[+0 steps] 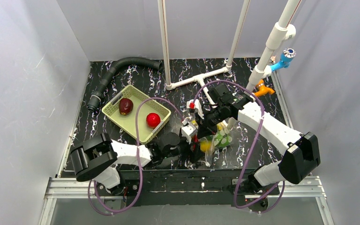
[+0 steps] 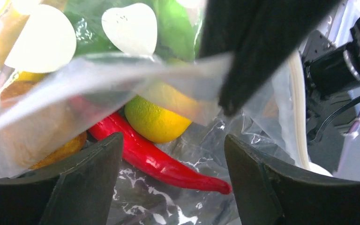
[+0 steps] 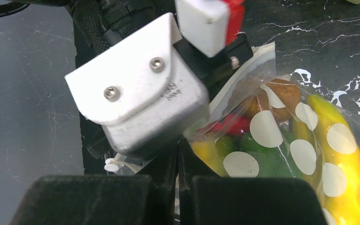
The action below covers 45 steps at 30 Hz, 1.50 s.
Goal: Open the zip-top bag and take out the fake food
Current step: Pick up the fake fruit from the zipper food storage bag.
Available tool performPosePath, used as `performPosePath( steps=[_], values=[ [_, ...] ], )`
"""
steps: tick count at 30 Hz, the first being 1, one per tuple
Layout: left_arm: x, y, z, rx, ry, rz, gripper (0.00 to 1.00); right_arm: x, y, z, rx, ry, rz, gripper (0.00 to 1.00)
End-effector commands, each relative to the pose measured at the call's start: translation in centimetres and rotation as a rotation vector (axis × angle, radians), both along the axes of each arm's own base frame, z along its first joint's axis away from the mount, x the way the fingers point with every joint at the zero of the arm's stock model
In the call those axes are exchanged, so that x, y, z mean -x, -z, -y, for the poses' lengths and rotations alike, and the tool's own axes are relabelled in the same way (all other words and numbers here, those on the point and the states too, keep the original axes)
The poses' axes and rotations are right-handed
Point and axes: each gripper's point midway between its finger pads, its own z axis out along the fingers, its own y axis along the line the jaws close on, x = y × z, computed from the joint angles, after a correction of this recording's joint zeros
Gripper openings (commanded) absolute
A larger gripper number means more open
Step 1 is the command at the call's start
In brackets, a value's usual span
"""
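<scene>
- Near the front edge of the black marbled worktop (image 1: 136, 75), the clear dotted zip-top bag (image 1: 220, 140) lies right of the pale green slotted basket (image 1: 122, 125).
- The right pincer (image 3: 178, 178) pinches the bag's film; the left pincer (image 2: 173, 154) gapes around a red plastic chilli (image 2: 159, 161).

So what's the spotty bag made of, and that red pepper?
The bag looks like thin clear plastic film: it crinkles, shines and is see-through. The red pepper seems to be glossy moulded plastic, going by its smooth skin and bright highlights.

No text, label or number is legible anywhere.
</scene>
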Motion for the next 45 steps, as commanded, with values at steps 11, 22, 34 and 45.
performPosePath(
  steps=[11, 22, 34, 45],
  values=[
    [-0.6, -0.5, -0.3, 0.02, 0.083, 0.264, 0.84, 0.1, -0.7, -0.3, -0.039, -0.008, 0.001, 0.01],
    [-1.3, -0.5, 1.4, 0.014, 0.165, 0.419, 0.83, 0.3, -0.7, -0.4, -0.043, -0.014, -0.009, 0.01],
    [-4.3, 0.7, 1.9, -0.043, 0.006, 0.46, 0.94, 0.7, -0.5, -0.8, -0.039, -0.032, -0.021, 0.01],
    [-6.1, 1.3, 2.7, -0.019, -0.091, 0.493, 0.85, 0.9, -0.2, -0.9, -0.029, -0.044, -0.023, 0.01]
  ],
)
